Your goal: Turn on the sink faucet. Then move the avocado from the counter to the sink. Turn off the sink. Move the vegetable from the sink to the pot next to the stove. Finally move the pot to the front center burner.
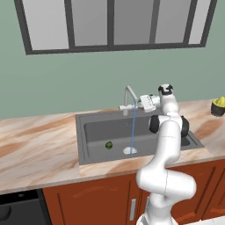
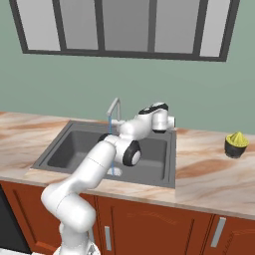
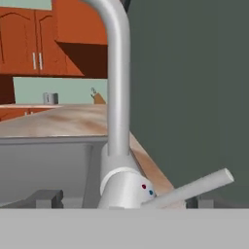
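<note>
Left base view gives us one avocado in the sink, one running faucet, one bowl far right; our gripper is spread wide, empty.

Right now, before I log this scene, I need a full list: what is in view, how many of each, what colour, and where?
faucet: one, silver-grey, behind the sink, blue water running from its spout
lever: one, silver-grey, sticking out from the faucet base
avocado: one, dark green, on the sink floor left of the stream
sink: one, dark grey, set in the counter
drain: one, pale, under the stream
counter: one, beige-tan marbled, red-brown cabinets below
bowl: one, dark, holding something yellow-green, on the counter right of the sink
window: one, dark-framed, on the green wall
arm: one, white, over the sink
hand: one, open, right beside the faucet
</note>
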